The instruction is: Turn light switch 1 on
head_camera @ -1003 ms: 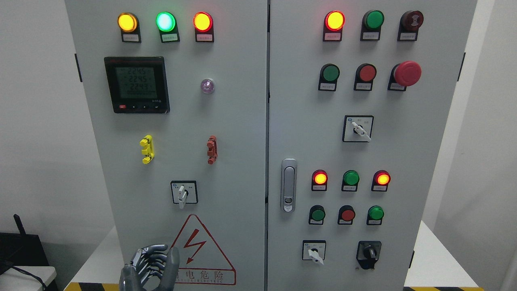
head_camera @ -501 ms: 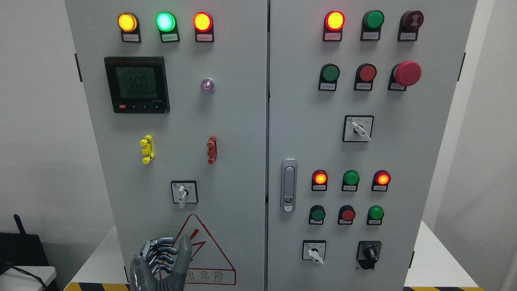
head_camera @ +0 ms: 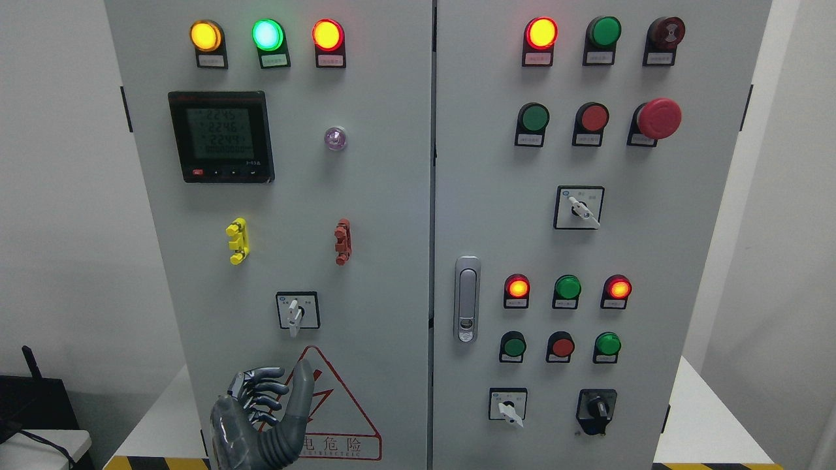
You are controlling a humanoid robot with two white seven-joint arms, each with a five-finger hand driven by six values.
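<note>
- The cabinet (head_camera: 392, 196) stands on the table (head_camera: 705, 431), with two doors side by side.
- On the left door, three lamps (head_camera: 268, 35) sit in a row at the top; the meter (head_camera: 221, 136) lies below them.
- The rotary switch (head_camera: 297, 311) sits lower, above the warning sign (head_camera: 326, 411).
- The left hand (head_camera: 261, 418) is in front of the sign's left edge, below the switch.
- The door handle (head_camera: 467, 299) is on the right door's left edge.

Plain white walls (head_camera: 59, 215) either side; a black box (head_camera: 32, 401) sits low left, a white platform (head_camera: 708, 424) with hazard striping (head_camera: 157, 463) along its front edge.
</note>
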